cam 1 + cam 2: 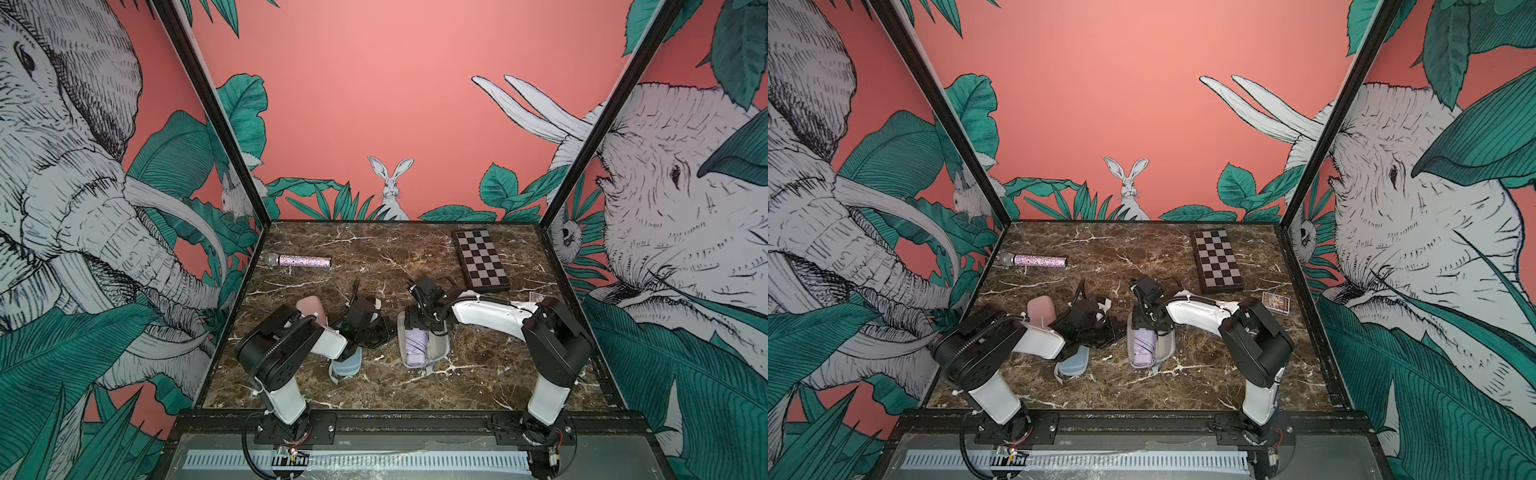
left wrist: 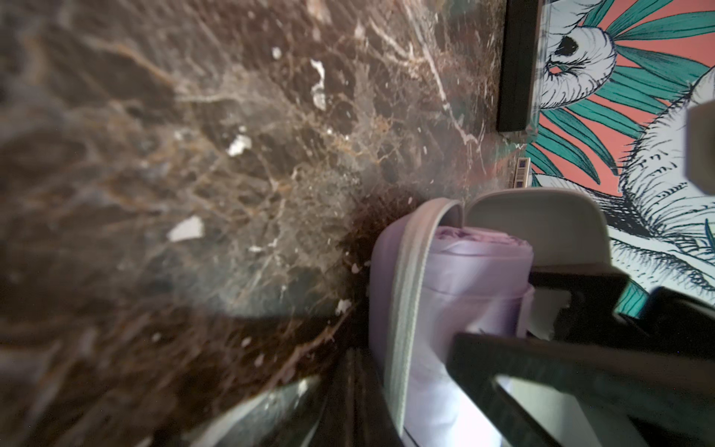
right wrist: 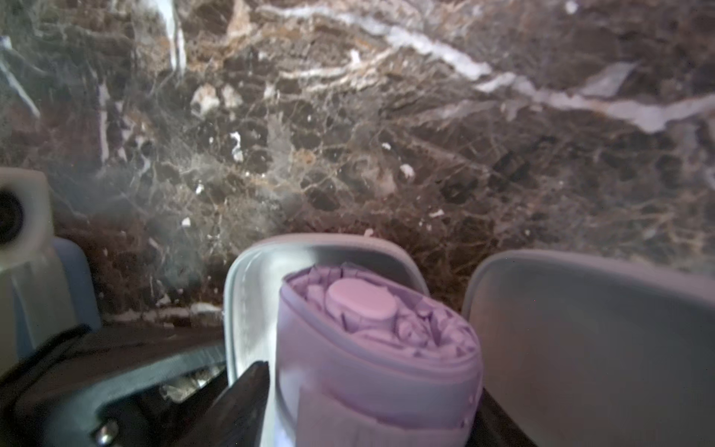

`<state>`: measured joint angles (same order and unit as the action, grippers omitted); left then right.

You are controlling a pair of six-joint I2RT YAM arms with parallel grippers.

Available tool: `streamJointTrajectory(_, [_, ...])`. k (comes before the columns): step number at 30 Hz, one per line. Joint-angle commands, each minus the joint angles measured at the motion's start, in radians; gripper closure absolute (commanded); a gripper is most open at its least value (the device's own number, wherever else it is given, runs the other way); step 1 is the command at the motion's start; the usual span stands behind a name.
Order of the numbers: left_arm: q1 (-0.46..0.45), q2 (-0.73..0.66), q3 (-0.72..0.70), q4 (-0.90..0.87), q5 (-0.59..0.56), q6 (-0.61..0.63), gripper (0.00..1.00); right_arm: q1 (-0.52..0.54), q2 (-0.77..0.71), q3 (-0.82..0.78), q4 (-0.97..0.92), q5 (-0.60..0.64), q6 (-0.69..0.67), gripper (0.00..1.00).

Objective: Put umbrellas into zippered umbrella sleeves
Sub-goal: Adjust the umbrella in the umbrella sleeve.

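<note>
Lilac umbrella lies in the left half of the open light grey sleeve, long axis near-far, cap end toward the near edge. My right gripper straddles its far part, fingers close against both sides; squeezing or loose, can't tell. The sleeve's other half lies open to the right, so I'd guess it gets folded leftward next, right arm nearer. My left gripper, fingers pressed together, sits just left of the sleeve
</note>
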<state>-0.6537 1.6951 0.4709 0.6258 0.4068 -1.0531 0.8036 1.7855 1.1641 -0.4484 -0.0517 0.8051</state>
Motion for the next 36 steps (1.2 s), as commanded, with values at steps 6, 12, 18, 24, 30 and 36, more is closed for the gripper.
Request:
streamJointTrajectory(6, [0.006,-0.033,0.004,-0.057,-0.014,0.024,0.94,-0.044,-0.055,0.044,-0.093,0.048,-0.063,0.27])
streamJointTrajectory(12, [0.006,-0.042,0.006,-0.072,-0.02,0.032,0.94,-0.032,0.007,0.024,0.017,-0.032,-0.005,0.47])
streamJointTrajectory(18, [0.004,-0.022,0.026,-0.058,-0.014,0.03,0.94,0.003,0.052,0.052,0.049,-0.082,0.03,0.6])
streamJointTrajectory(24, [0.006,-0.031,0.032,-0.066,-0.021,0.031,0.94,-0.025,0.018,0.029,0.032,-0.091,0.023,0.53])
streamJointTrajectory(30, [0.006,-0.099,0.015,-0.148,-0.04,0.053,0.88,-0.032,-0.224,0.109,-0.167,0.013,-0.078,0.36])
streamJointTrajectory(36, [0.006,-0.12,0.003,-0.159,-0.026,0.053,0.87,-0.172,-0.442,-0.149,-0.212,0.023,-0.052,0.28])
